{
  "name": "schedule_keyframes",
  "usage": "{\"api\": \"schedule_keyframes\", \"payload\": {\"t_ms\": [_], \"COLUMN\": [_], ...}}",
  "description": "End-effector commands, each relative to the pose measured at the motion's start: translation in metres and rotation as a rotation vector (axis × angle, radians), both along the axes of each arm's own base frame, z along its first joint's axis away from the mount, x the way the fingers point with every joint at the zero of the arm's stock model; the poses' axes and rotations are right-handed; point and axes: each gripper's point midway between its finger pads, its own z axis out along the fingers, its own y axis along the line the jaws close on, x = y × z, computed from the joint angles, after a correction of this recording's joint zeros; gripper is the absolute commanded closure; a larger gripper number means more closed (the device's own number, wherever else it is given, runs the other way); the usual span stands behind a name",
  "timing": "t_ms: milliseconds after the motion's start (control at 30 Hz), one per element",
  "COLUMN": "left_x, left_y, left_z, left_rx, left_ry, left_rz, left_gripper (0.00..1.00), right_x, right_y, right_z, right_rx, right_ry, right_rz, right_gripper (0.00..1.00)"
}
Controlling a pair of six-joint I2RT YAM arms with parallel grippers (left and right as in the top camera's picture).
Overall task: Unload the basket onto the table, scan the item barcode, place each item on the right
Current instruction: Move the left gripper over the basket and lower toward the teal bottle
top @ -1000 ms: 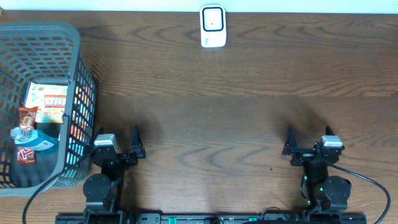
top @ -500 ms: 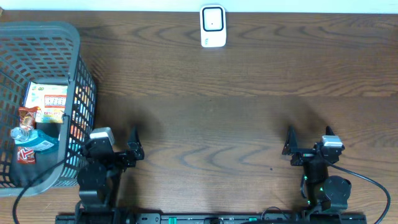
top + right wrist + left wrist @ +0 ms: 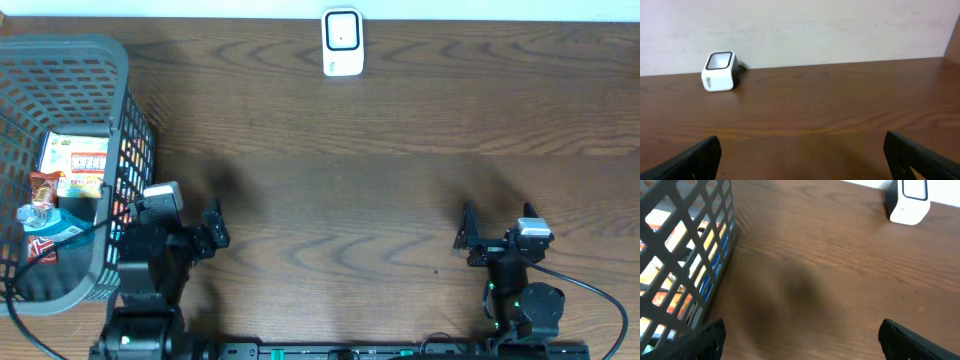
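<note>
Left hand (image 3: 802, 342) wide, empty, beside the grey plastic mesh basket (image 3: 122, 110).
Nothing picked yet: colourful snack packets (image 3: 76, 163) lie inside, to its left; white boxy scanner (image 3: 342, 42) stands far ahead, unused.

Soft, even light on the wooden table (image 3: 400, 130) leaves faint diffuse shadows. The left wrist view is fairly sharp; overhead is sharp.

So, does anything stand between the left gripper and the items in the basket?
Yes. The mesh wall of the basket stands between the open left gripper and the packets inside, so reaching them means going over the rim. Between basket and scanner the table shows nothing in the way.
</note>
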Motion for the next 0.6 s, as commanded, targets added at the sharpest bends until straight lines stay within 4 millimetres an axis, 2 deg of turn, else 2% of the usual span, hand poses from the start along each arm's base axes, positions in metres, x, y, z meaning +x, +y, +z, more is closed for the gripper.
{"api": "schedule_keyframes", "payload": {"t_ms": [0,400,567], "left_x": [0.002,-0.004,-0.005], "left_y": [0.000,0.000,0.002], "left_z": [0.013,0.031,0.032], "left_rx": [-0.009,-0.007,0.020], "left_ry": [0.001,0.019,0.022], "left_rz": [0.008,0.009,0.005], "left_gripper": [0.02,0.02,0.02], "right_x": [0.000,0.000,0.000], "right_y": [0.002,0.002,0.002], "right_z": [-0.001,-0.001,-0.001], "right_rx": [-0.012,-0.012,-0.012], "right_ry": [0.000,0.000,0.001], "right_rz": [0.007,0.007,0.007], "right_gripper": [0.01,0.01,0.01]}}
